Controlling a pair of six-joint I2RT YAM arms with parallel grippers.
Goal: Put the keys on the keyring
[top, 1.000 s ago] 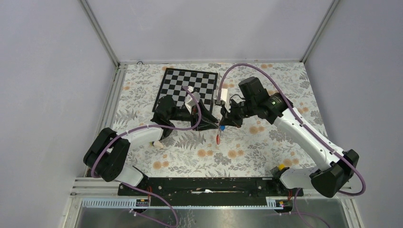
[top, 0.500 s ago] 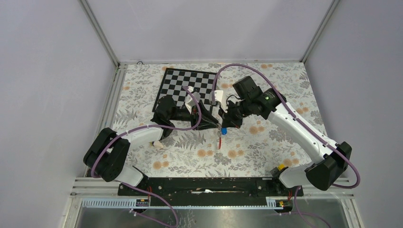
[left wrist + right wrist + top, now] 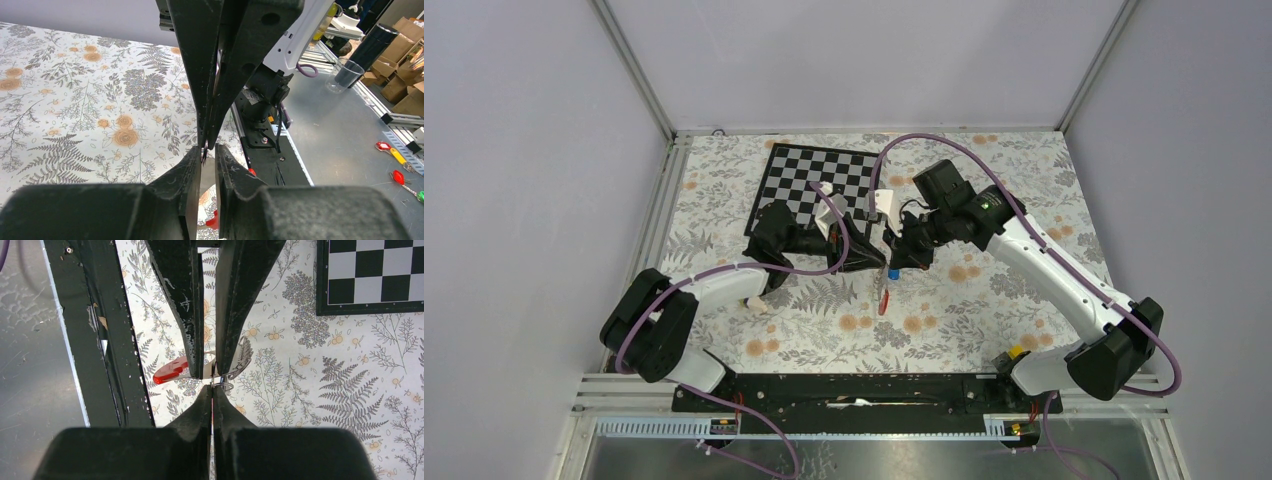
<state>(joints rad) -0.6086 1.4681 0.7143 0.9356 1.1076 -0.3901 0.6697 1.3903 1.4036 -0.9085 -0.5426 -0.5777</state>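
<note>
The right gripper (image 3: 212, 390) has its jaws pressed together, tips meeting the left gripper (image 3: 210, 374). The keyring (image 3: 171, 373) sits pinched there.

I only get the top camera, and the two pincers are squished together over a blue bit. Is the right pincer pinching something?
Observer: Yes. Its wrist camera shows the right pincer shut tight on something very thin.
Operator: Where does the red strap go?
Observer: The keyring passes behind the fingers of the left pincer, red end on one side, grey loop on the other.
Operator: Do the pincers touch?
Observer: Almost. In the left wrist camera a tiny dark metal bit, probably the key, sits where their tips meet.
</note>
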